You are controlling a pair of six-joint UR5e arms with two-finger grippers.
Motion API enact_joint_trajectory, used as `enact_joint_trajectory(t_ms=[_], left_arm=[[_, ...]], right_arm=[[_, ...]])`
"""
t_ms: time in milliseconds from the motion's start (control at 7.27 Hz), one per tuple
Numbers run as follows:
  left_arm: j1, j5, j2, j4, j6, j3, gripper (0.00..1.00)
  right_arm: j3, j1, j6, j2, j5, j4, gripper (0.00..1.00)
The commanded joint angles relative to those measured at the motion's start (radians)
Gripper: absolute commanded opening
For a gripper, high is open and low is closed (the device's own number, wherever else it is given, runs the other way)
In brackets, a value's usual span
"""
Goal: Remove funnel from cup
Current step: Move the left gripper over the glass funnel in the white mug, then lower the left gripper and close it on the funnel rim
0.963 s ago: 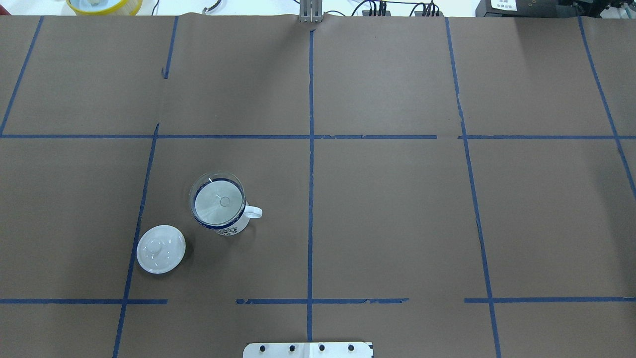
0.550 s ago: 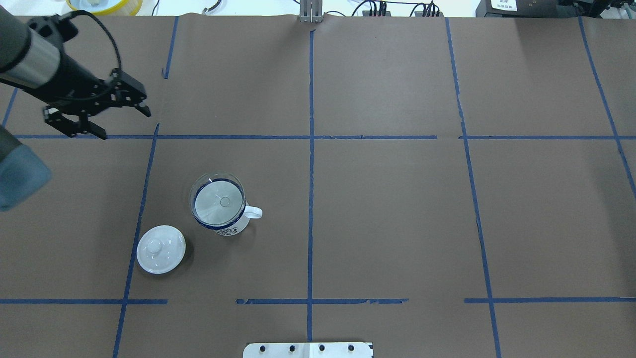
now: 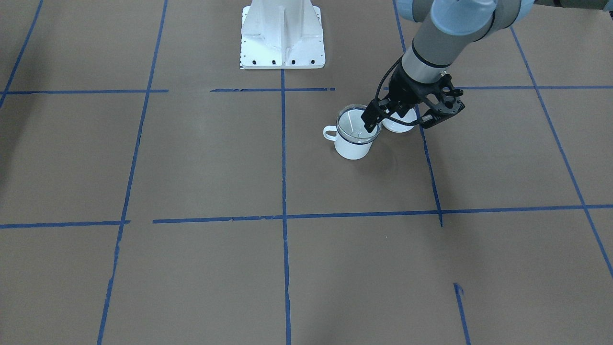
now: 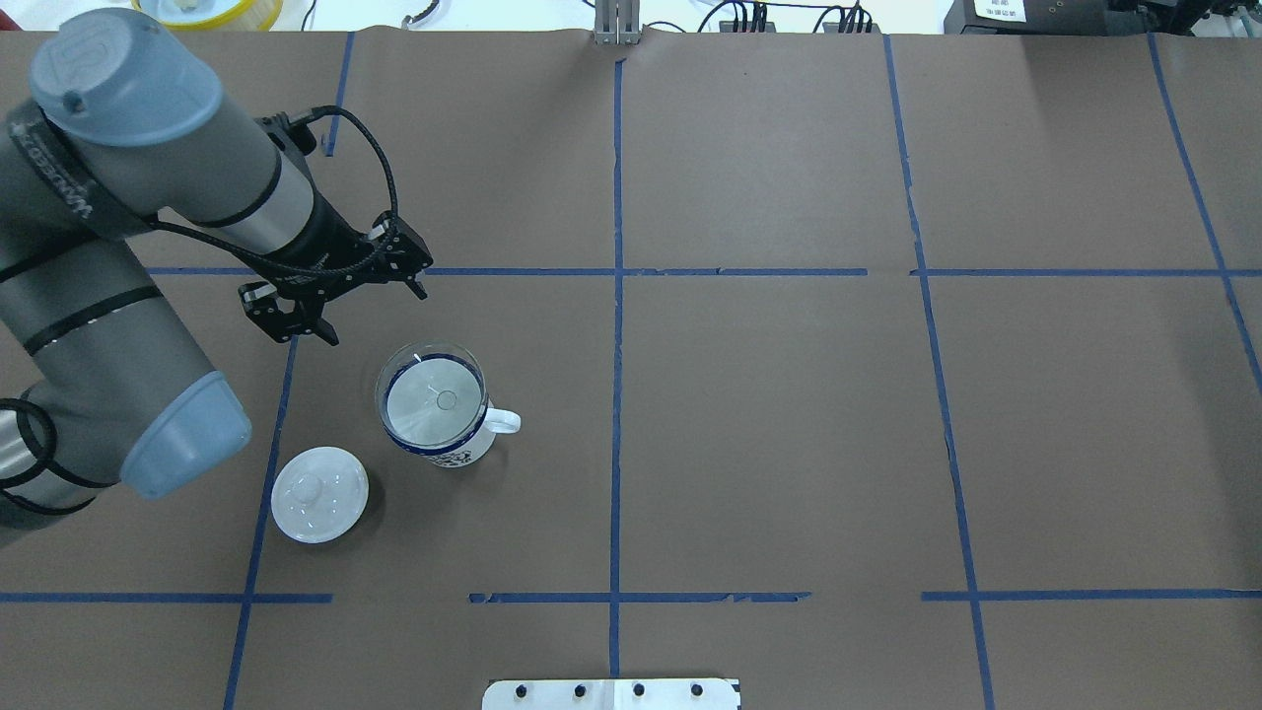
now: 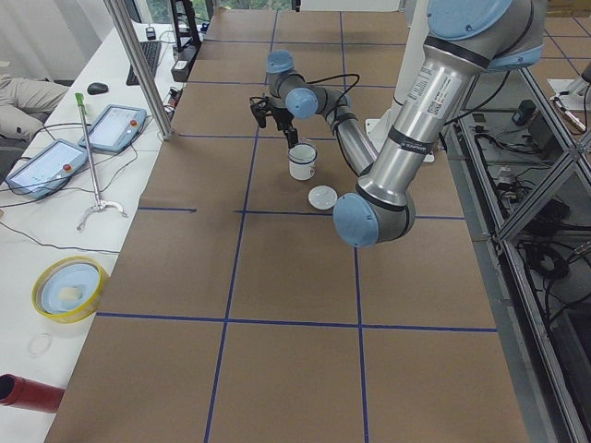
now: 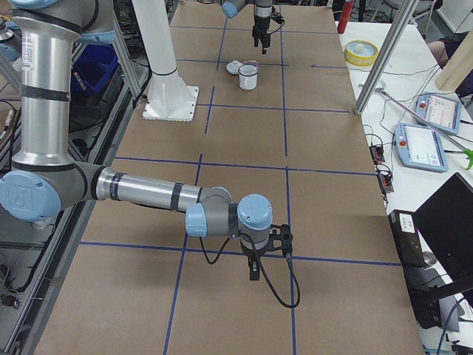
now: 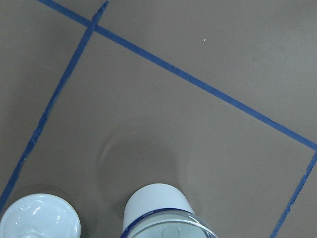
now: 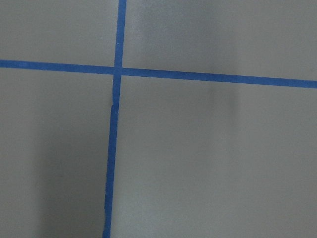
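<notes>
The white enamel cup (image 4: 446, 449) with a dark blue rim stands on the brown table left of centre, handle to the right. The clear funnel (image 4: 431, 399) sits in its mouth. Both show in the front view, cup (image 3: 353, 147) and funnel (image 3: 357, 125), and at the bottom of the left wrist view, cup (image 7: 156, 206) and funnel (image 7: 168, 231). My left gripper (image 4: 373, 316) is open and empty, just beyond and left of the cup, not touching it; it also shows in the front view (image 3: 398, 125). My right gripper (image 6: 255, 265) shows only in the right side view; it is open.
A white domed lid (image 4: 319, 493) with a knob lies on the table near-left of the cup; it also shows in the left wrist view (image 7: 37, 220). Blue tape lines cross the brown paper. The robot's white base plate (image 4: 611, 693) is at the near edge.
My left arm has come in from the left and swung its open gripper toward the cup, from the far left corner to just beside it. Cup, funnel and lid have not moved.
</notes>
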Motion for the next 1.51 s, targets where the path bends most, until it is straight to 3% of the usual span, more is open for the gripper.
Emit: enact_joint_trajectory(t_ms=[0,413,1101,1376], left_arm=[[0.049,0.046,-0.045,0.002,-0.066,0.041,1.0],[0.125,0.103,-0.056,-0.001,-0.12,0.073,1.0],[0.148,0.104,-0.09,-0.01,-0.144,0.121,1.0],[0.148,0.106,-0.091,-0.024,-0.147,0.127,0.8]], right_arm=[[0.0,0.0,0.0,0.0,0.0,0.0,1.0],[0.0,0.0,0.0,0.0,0.0,0.0,1.0],[0.0,0.0,0.0,0.0,0.0,0.0,1.0],[0.0,0.0,0.0,0.0,0.0,0.0,1.0]])
